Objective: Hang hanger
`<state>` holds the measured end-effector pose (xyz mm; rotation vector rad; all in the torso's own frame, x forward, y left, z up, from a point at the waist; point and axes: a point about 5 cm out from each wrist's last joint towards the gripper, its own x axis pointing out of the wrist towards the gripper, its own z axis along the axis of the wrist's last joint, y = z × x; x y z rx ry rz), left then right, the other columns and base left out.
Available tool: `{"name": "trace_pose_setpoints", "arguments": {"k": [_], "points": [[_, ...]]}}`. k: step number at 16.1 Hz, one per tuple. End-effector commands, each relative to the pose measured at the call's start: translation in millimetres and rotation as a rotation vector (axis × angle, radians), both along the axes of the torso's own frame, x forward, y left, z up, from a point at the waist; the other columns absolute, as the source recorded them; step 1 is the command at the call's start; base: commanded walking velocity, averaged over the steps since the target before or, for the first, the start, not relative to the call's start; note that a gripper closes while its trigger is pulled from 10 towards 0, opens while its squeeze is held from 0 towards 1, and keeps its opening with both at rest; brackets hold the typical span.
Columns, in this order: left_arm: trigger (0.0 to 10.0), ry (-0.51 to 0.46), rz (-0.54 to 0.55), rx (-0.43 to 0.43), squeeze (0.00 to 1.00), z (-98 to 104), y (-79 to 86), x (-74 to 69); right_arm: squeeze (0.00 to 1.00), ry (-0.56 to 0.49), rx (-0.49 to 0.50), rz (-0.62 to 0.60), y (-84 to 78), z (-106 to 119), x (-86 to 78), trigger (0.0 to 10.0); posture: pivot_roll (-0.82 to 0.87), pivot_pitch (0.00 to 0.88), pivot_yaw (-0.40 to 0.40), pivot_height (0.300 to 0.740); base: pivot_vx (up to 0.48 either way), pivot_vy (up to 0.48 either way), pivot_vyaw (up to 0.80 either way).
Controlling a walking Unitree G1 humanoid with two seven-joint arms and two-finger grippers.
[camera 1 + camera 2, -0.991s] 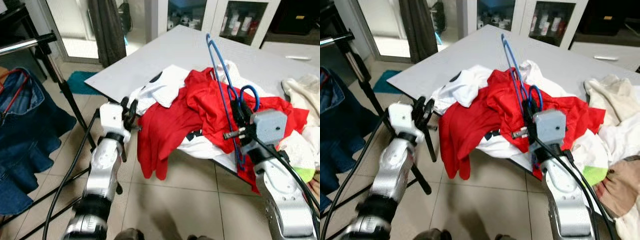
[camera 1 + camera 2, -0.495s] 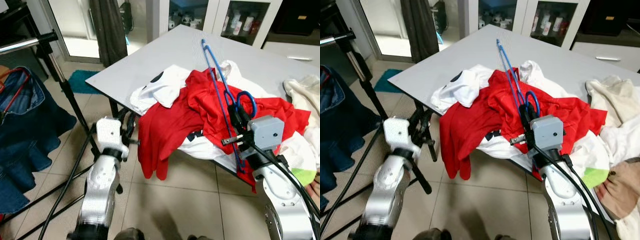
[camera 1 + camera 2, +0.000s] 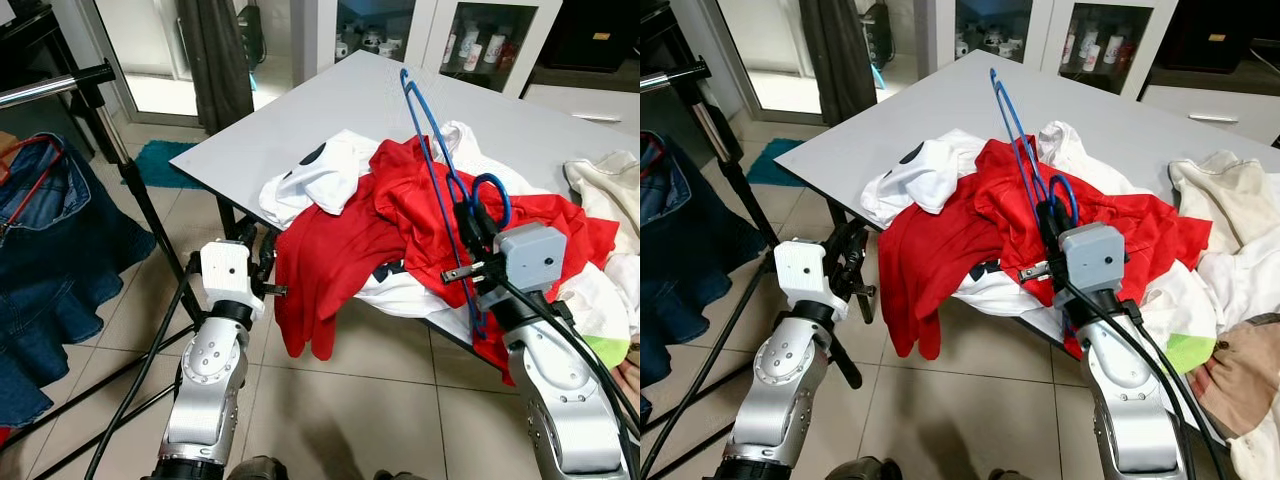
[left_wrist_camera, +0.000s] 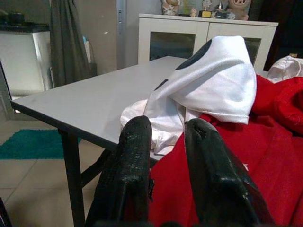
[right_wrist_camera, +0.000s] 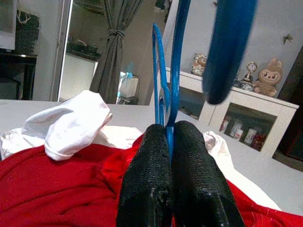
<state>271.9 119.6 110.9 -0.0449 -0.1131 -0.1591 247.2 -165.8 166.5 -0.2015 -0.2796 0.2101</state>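
Right gripper (image 3: 470, 222), centre-right of frame, jaws clamped on blue hanger (image 3: 432, 150) above red shirt (image 3: 350, 250) on bench (image 3: 300, 125). Left gripper (image 4: 163, 156) low, jaws narrowly parted, empty. Risk: hanger snagging shirt, dragging it off bench; rail (image 3: 55, 85) far upper left.

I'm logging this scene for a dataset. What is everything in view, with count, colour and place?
hangers: two, one blue, held upright above the red garment, and one red, in the denim clothing
red garment: one, draped over the table's near edge
white garments: several, on the table around and under the red one
table: one, grey
denim clothing: blue, hanging at the robot's left
garment rack pole: one, silver
cabinet: white, glass-fronted, behind the table
left claw: black, open, near the table's edge
right claw: black, shut on the blue hanger
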Motion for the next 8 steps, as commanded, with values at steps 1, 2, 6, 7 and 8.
{"name": "trace_pose_setpoints", "arguments": {"k": [1,2,6,7,8], "points": [[10.0,0.001,-0.005,0.013,0.00,1.8,-2.5,0.5,0.00,-0.014,0.002,-0.012,-3.1,2.5,1.1,10.0,0.08,0.034,0.017,0.740,0.000,0.000,0.00],[10.0,0.002,-0.009,0.012,0.00,1.9,-3.5,0.9,0.00,-0.015,0.002,-0.013,-3.2,2.8,1.4,10.0,0.08,0.034,0.017,0.740,0.000,0.000,0.00],[10.0,0.013,-0.020,0.012,0.00,1.6,-6.3,2.0,0.00,-0.016,-0.001,-0.014,-3.3,2.5,2.5,10.0,0.07,0.028,0.020,0.740,0.128,0.000,0.00],[10.0,0.013,-0.021,0.011,0.00,1.7,-6.8,2.4,0.00,-0.016,-0.003,-0.013,-3.5,2.6,3.0,10.0,0.07,0.027,0.019,0.740,0.322,0.000,0.00],[10.0,0.013,-0.022,0.011,0.00,1.7,-7.0,2.6,0.00,-0.017,-0.003,-0.013,-3.5,2.8,3.2,10.0,0.07,0.027,0.019,0.740,0.349,0.000,0.00]]}}
